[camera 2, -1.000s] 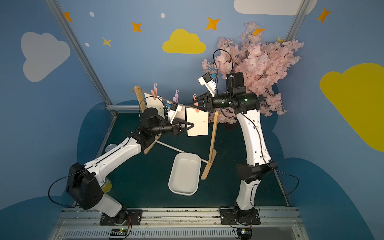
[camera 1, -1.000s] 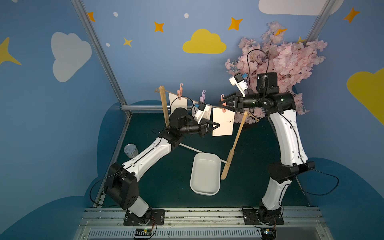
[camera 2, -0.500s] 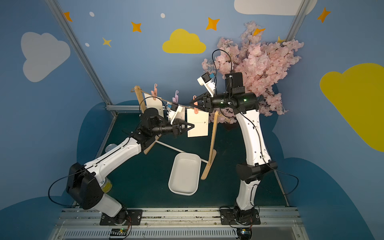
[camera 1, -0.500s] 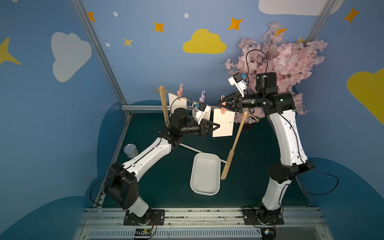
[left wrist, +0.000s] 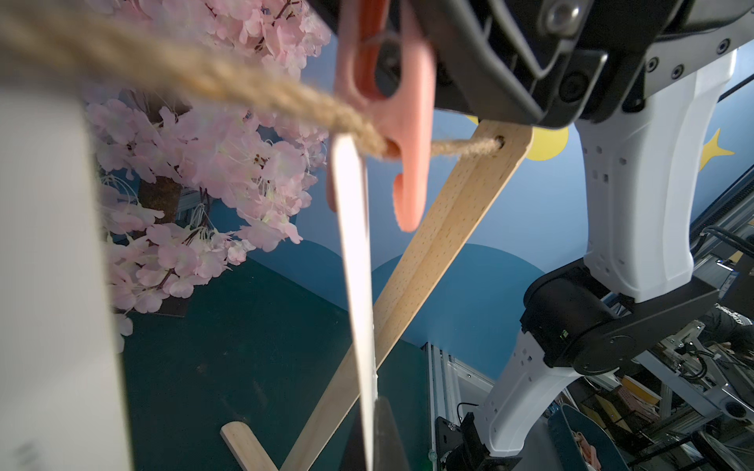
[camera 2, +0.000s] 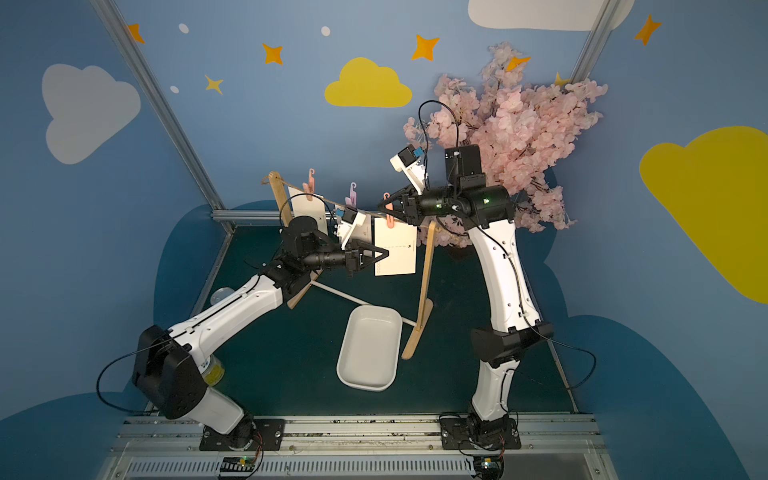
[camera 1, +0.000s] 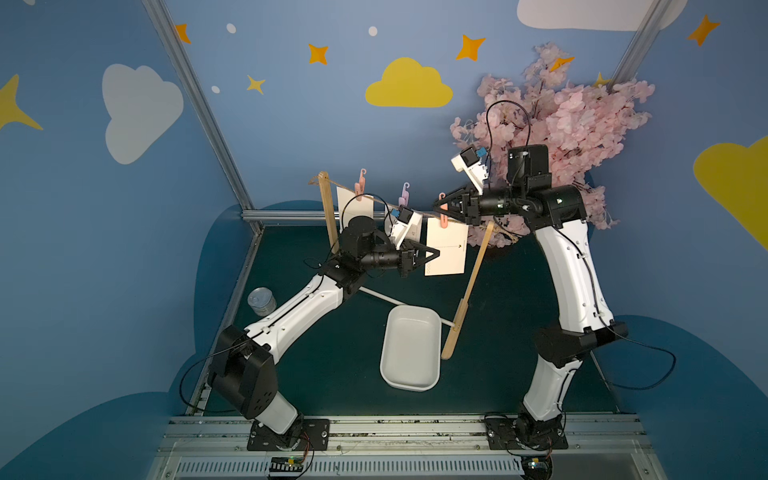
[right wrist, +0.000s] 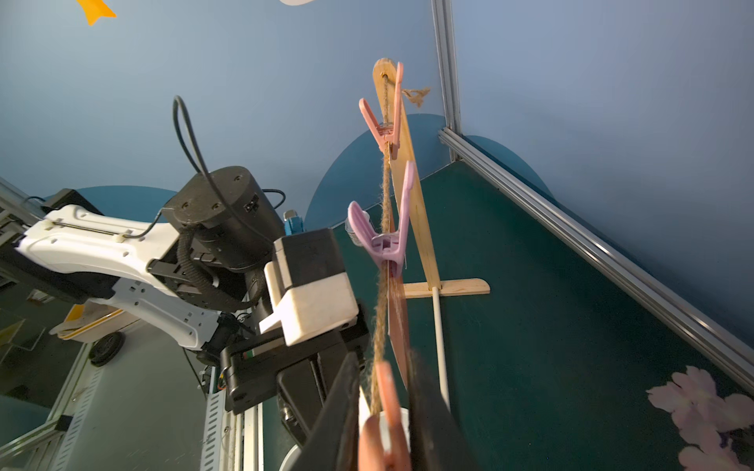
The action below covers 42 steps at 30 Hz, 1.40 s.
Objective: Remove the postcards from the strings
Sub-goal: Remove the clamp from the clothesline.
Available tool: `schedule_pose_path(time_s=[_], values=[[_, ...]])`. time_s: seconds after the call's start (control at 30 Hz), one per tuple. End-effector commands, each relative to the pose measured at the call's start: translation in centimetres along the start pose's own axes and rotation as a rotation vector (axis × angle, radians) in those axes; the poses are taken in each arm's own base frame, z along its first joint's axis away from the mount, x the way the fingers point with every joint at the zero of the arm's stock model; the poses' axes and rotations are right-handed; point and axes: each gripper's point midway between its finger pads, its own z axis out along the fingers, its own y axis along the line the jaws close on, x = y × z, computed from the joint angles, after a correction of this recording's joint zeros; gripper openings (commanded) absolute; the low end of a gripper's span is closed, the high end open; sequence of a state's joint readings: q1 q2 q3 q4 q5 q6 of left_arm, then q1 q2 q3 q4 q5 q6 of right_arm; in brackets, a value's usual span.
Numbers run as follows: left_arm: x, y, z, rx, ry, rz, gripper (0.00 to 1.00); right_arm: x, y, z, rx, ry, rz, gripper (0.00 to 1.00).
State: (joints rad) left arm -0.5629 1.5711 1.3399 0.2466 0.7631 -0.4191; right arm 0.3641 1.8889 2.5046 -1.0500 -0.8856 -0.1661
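The string (camera 1: 376, 199) runs between two wooden posts (camera 1: 473, 274). Three white postcards hang from it. My left gripper (camera 1: 436, 254) is shut on the left edge of the rightmost postcard (camera 1: 449, 247), seen in both top views (camera 2: 399, 249). In the left wrist view that postcard (left wrist: 355, 265) is edge-on and runs down into the closed left gripper (left wrist: 373, 432). My right gripper (camera 1: 440, 206) is shut on the handles of the pink clothespin (right wrist: 387, 403) holding that card, with a finger (right wrist: 428, 407) on each side. The middle postcard (camera 1: 413, 228) is mostly hidden by my left wrist. The far-left postcard (camera 1: 347, 203) hangs free.
A white tray (camera 1: 411, 349) lies on the green floor below the line. A tin can (camera 1: 262, 301) stands at the left wall and a pink blossom tree (camera 1: 573, 124) at the back right. A purple clothespin (right wrist: 385, 244) and another pink clothespin (right wrist: 383, 126) sit farther along the string.
The right gripper's jaws have closed in on the pink clothespin. The left gripper has stayed shut on the postcard, and both arms have barely moved.
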Motion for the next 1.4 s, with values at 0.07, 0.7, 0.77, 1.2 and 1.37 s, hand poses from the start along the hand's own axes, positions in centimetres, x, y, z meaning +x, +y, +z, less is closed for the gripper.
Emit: schedule_pose_path(time_s=[0.07, 0.7, 0.77, 1.2, 1.37], values=[[-0.3, -0.9, -0.4, 0.017, -0.011, 0.011, 0.03, -1.7, -0.1, -1.1, 0.144, -0.033, -0.074, 0.0], [1.3, -1.2, -1.0, 0.001, -0.012, 0.021, 0.03, -4.7, 1.3, -3.2, 0.194, -0.172, -0.1, 0.0], [1.4, -0.9, -0.9, -0.012, -0.012, 0.012, 0.03, -4.6, 1.1, -3.2, 0.198, -0.184, -0.098, 0.0], [0.9, -2.0, -1.4, -0.002, -0.042, 0.002, 0.03, -5.4, 1.6, -4.1, 0.236, -0.224, -0.118, 0.0], [0.7, -2.9, -2.5, -0.018, -0.067, 0.012, 0.03, -5.7, 5.7, -5.6, 0.175, -0.238, -0.155, 0.0]])
